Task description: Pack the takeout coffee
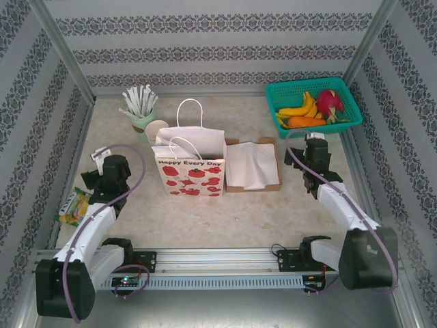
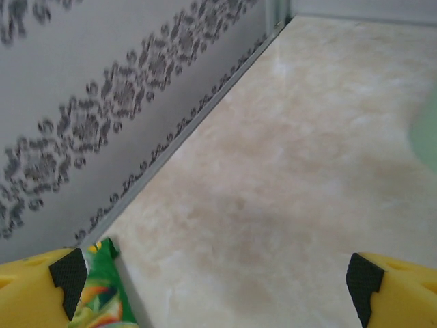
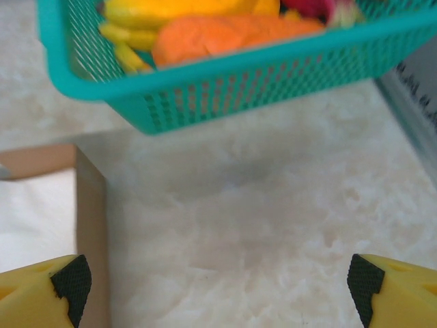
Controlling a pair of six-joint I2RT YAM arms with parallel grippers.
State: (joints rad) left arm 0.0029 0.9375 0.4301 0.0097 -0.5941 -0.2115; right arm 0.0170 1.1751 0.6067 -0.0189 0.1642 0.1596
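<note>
The takeout coffee with its black lid is out of view. A white paper bag (image 1: 190, 167) printed with red fruit stands upright and open-topped in the middle of the table. My left gripper (image 1: 109, 164) hangs at the table's left side, well left of the bag. In the left wrist view my left gripper (image 2: 215, 280) is open over bare tabletop. My right gripper (image 1: 315, 145) sits right of the cardboard tray (image 1: 252, 166). In the right wrist view my right gripper (image 3: 215, 280) is open, with nothing between its fingers.
A green cup of white wrapped sticks (image 1: 141, 109) and a stack of lidless cream cups (image 1: 157, 130) stand behind the bag. A teal basket (image 1: 313, 106) (image 3: 225, 82) of fruit sits at the back right. A green snack packet (image 1: 74, 205) (image 2: 102, 287) lies by the left wall.
</note>
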